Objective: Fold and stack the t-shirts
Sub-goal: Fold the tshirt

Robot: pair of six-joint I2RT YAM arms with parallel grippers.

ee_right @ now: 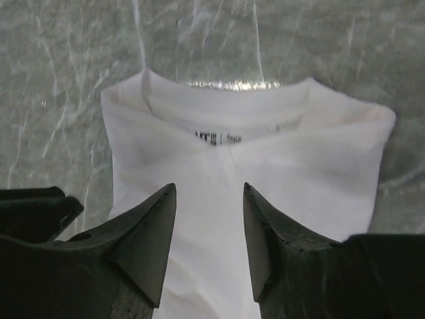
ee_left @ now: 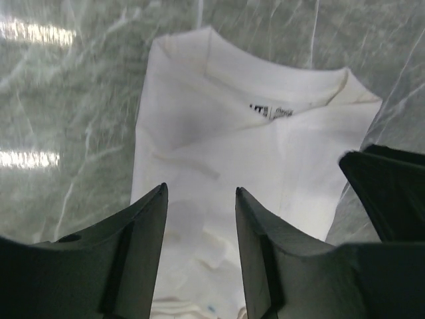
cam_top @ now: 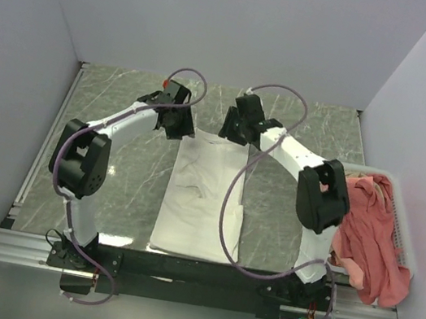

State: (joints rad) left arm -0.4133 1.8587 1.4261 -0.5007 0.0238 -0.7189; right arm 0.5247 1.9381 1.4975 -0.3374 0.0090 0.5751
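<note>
Neck print: small dark marks printed inside the collar of the white t-shirt, beyond the left fingers and a little to their right; too blurred to read.
Same print, right wrist view: straight ahead of the right fingers, in line with the gap between them; letters unclear.
Other text: none legible.

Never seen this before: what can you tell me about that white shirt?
The white shirt is soft, creased cloth, folded into a long narrow rectangle, sides folded in. It lies flat on the marbled table, collar and neck label at the far end. No other print shows. The left gripper and right gripper hang open over the collar, holding nothing.
</note>
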